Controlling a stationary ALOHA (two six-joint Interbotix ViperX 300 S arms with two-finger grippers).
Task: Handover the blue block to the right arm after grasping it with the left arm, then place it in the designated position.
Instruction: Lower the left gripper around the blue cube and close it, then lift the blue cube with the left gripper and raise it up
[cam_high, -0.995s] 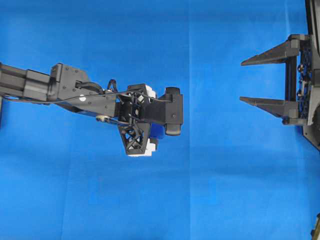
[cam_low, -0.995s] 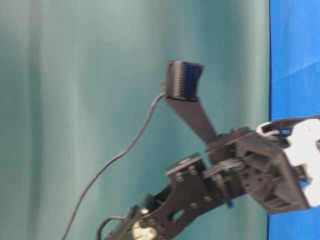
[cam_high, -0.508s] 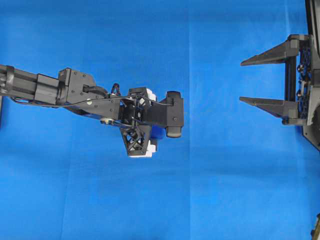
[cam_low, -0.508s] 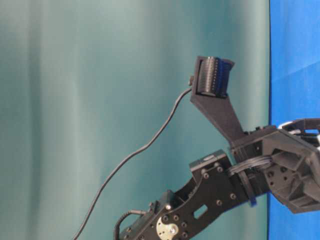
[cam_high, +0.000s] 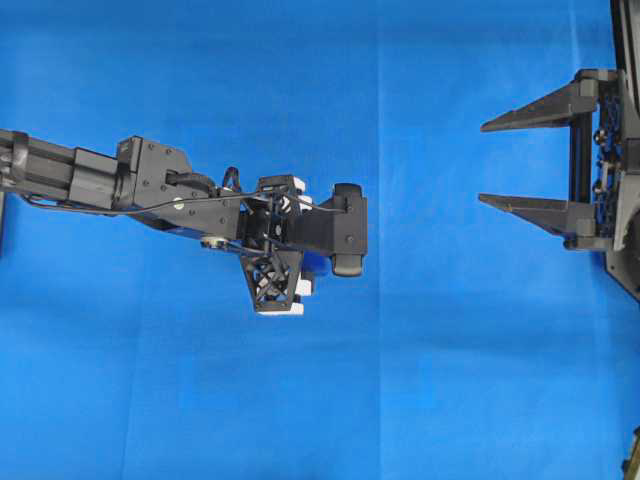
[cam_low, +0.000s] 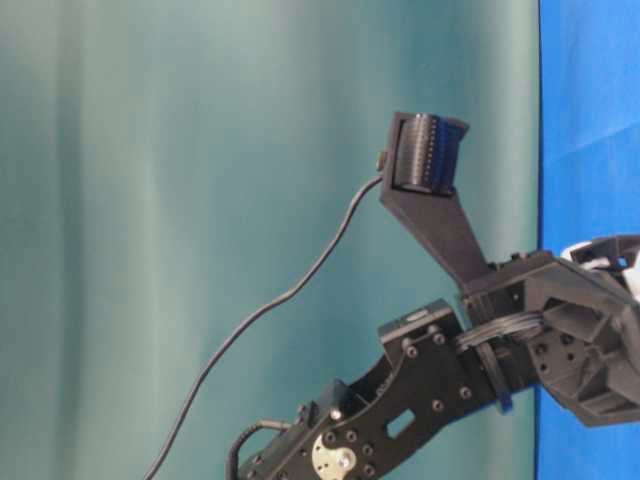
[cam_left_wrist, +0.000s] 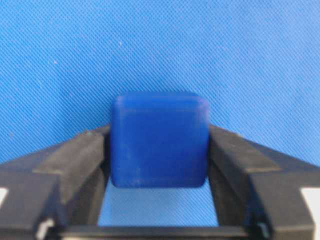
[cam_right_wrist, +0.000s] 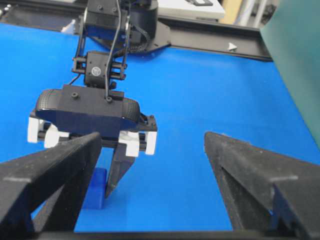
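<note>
Left wrist: blue block between fingers.

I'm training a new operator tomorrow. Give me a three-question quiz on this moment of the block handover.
1. True or false: the blue block sits between the left claw's fingers.
2. Which claw has nothing between its fingers? A) left B) right
3. Fill in: the block rests on a ____ cloth.

Key: 1 true; 2 B, the right claw stands wide open, apart from the left arm; 3 blue.
</note>
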